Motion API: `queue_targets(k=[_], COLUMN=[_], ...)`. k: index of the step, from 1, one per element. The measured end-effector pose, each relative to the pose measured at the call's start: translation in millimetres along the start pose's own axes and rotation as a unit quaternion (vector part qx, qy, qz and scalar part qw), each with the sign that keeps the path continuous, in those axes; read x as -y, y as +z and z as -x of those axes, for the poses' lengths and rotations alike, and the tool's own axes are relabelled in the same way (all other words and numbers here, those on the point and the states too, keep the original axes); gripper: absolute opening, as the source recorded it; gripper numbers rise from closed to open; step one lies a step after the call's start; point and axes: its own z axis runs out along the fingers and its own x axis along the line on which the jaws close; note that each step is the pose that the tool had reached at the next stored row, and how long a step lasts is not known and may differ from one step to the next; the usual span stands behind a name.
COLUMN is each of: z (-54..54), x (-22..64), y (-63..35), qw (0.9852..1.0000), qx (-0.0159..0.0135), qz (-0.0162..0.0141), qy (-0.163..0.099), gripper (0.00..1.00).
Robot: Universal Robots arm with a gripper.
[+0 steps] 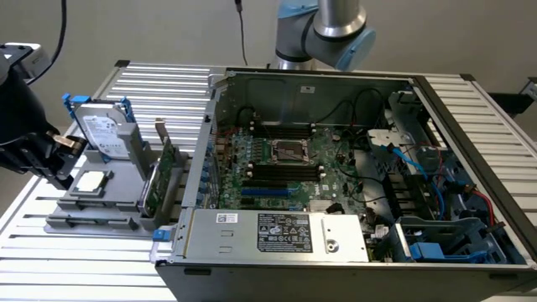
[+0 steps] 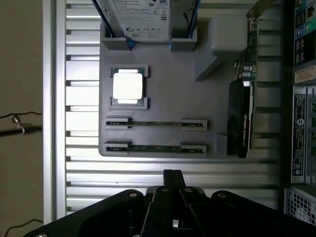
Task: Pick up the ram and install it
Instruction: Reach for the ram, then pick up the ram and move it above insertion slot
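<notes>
Two ram sticks stand on edge in the grey holder [image 2: 163, 94]: one ram [image 2: 155, 123] next to the processor chip, the other ram [image 2: 155, 147] by the holder's outer edge. My gripper [image 2: 173, 178] is shut with nothing in it and hovers apart from the sticks, just outside that outer edge. In the exterior view the gripper [image 1: 59, 176] hangs at the far left, over the left side of the holder [image 1: 92, 214]. Black memory slots [image 1: 285, 170] lie beside the processor socket [image 1: 290, 150] in the open computer case.
The holder also carries a hard drive [image 2: 143, 19], a processor chip [image 2: 128, 86] and a tall expansion card [image 2: 242, 113]. The open case [image 1: 353, 176] holds cables, a power supply [image 1: 277, 233] and drive bays. The slatted table [image 1: 75, 264] ends at the exterior view's left.
</notes>
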Motion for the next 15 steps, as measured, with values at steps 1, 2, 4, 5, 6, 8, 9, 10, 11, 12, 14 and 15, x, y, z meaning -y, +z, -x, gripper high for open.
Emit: queue_targets(k=[1, 2, 4, 5, 6, 8, 9, 10, 11, 12, 14, 15], z=[-0.7, -0.7, -0.7, -0.7, -0.7, -0.7, -0.7, -0.7, -0.7, -0.7, -0.8, -0.7], x=[0.0, 0.0, 0.0, 0.0, 0.0, 0.0, 0.0, 0.0, 0.0, 0.0, 0.0, 0.0], y=[0.1, 0.1, 0.1, 0.1, 0.1, 0.1, 0.1, 0.1, 0.1, 0.1, 0.1, 0.1], qw=[1.0000, 1.0000, 1.0000, 1.0000, 1.0000, 1.0000, 1.0000, 1.0000, 1.0000, 1.0000, 1.0000, 1.0000], qx=[0.0000, -0.0001, 0.0000, 0.0000, 0.0000, 0.0000, 0.0000, 0.0000, 0.0000, 0.0000, 0.0000, -0.0001], qz=[-0.0002, -0.0003, -0.0003, -0.0003, -0.0003, -0.0003, -0.0003, -0.0003, -0.0003, -0.0003, -0.0003, -0.0003], qy=[-0.001, -0.001, -0.001, -0.001, -0.001, -0.001, -0.001, -0.001, -0.001, -0.001, -0.001, -0.001], gripper=[0.11, 0.11, 0.11, 0.11, 0.11, 0.11, 0.11, 0.11, 0.11, 0.11, 0.11, 0.11])
